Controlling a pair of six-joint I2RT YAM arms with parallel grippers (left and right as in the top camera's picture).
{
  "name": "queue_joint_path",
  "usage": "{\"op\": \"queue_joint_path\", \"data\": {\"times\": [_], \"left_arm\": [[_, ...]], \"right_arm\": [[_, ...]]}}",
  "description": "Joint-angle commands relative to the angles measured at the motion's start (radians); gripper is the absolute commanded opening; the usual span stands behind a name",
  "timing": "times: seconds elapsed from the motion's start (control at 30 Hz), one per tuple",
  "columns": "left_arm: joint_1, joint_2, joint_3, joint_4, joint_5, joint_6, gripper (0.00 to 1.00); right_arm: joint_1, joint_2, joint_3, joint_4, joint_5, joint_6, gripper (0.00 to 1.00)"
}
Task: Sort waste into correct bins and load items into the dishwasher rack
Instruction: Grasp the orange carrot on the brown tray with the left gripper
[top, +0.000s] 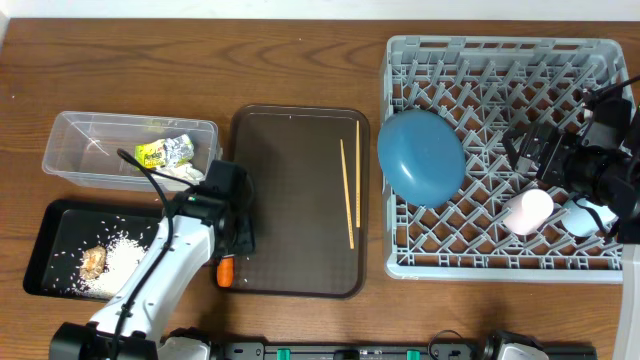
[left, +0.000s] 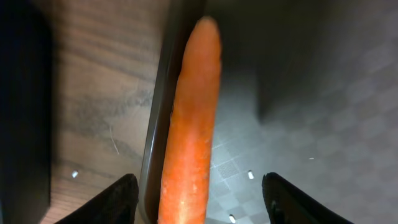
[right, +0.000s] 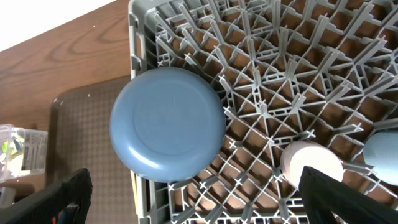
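The orange carrot (left: 189, 124) lies along the left rim of the dark-brown serving tray (left: 298, 124), between the fingers of my partly open left gripper (left: 202, 202). In the overhead view the left gripper (top: 232, 245) is over the carrot (top: 226, 271). The chopsticks (top: 350, 190) lie on the serving tray. The blue plate (top: 420, 157), pink cup (top: 528, 211) and light-blue cup (top: 588, 215) sit in the rack (top: 480, 55). My right gripper (top: 535, 150) is open and empty above the rack (right: 205, 205). The white bowl is not visible.
The clear tub (top: 75, 130) holds the yellow-green wrapper (top: 165, 152) and white tissue (top: 185, 172). The black tray (top: 45, 245) holds rice (top: 118, 262) and the brown lump (top: 94, 260). The serving tray (top: 290, 200) lies between the bins and the rack.
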Motion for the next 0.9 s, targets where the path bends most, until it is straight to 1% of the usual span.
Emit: {"op": "queue_joint_path", "data": {"times": [0.0,0.03,0.07,0.1,0.27,0.37,0.5,0.6,0.7,0.77,0.87], "left_arm": [[-0.002,0.005,-0.035,0.002,-0.016,-0.012,0.61],[-0.002,0.005,-0.044,0.003,-0.016,-0.012,0.60],[-0.002,0.005,-0.053,0.006,-0.016,-0.012,0.56],[-0.002,0.005,-0.061,0.012,-0.016,-0.012,0.55],[-0.002,0.005,-0.077,0.047,-0.007,-0.008,0.54],[-0.002,0.005,-0.091,0.065,-0.004,-0.008,0.50],[-0.002,0.005,-0.132,0.127,0.005,-0.008,0.49],[-0.002,0.006,-0.135,0.151,0.049,-0.008,0.49],[-0.003,0.006,-0.135,0.166,0.052,-0.001,0.49],[-0.003,0.006,-0.136,0.171,0.053,0.023,0.43],[-0.003,0.006,-0.136,0.182,0.052,0.037,0.30]], "right_arm": [[0.012,0.001,0.004,-0.001,0.000,-0.004,0.99],[0.012,0.001,0.004,-0.001,0.000,-0.004,0.99],[0.012,0.001,0.004,0.000,0.000,-0.004,0.99],[0.012,0.001,0.004,0.000,0.000,-0.004,0.99],[0.012,0.001,0.004,0.000,0.000,-0.004,0.99],[0.012,0.001,0.004,-0.002,0.000,-0.004,0.99],[0.012,0.001,0.004,-0.002,0.000,-0.004,0.99],[0.012,0.001,0.004,-0.002,0.000,-0.004,0.99],[0.012,0.001,0.004,-0.001,0.000,-0.004,0.99],[0.012,0.001,0.004,-0.001,0.000,-0.004,0.99],[0.012,0.001,0.004,-0.001,0.000,-0.004,0.99]]}}
